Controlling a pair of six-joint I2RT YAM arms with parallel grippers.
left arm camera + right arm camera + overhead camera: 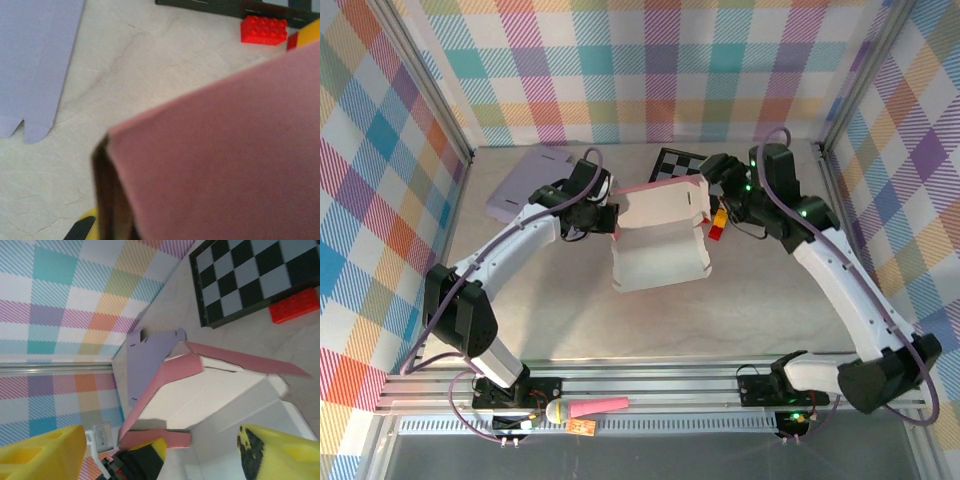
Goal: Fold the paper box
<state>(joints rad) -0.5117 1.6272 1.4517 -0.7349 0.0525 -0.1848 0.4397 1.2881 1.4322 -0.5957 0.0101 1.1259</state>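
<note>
The pink paper box (pixel 660 250) is held up over the middle of the table (pixel 560 320), between the 2 arms, and looks half made. Its base hangs clear of the table w/ the white inside up, and the back panel (pixel 665 205) stands raised and tilted. Left gripper (pixel 607 218) is closed on the box's left side; in the right wrist view its yellow pad pinches a pink flap (pixel 155 439). Right gripper (pixel 712 198) is at the right end of the back panel w/ jaws wide apart. Its 2 yellow fingers (pixel 45 452) have nothing pinched between them, so it holds nothing. The step in hand, I judge, is to raise and tuck the right side wall while the left claw anchors the box. To do it well, the left should hold firm w/o pulling, otherwise the thin card can bend off its crease. The right should come in low, catch the flap near the fold line, not at the tip, & turn it along the crease. Mind also the red brick (pixel 717 232) just beside the right wall and the checkerboard (pixel 678 163) behind. The lilac flat blank (pixel 528 183) lies well apart at back left.
</note>
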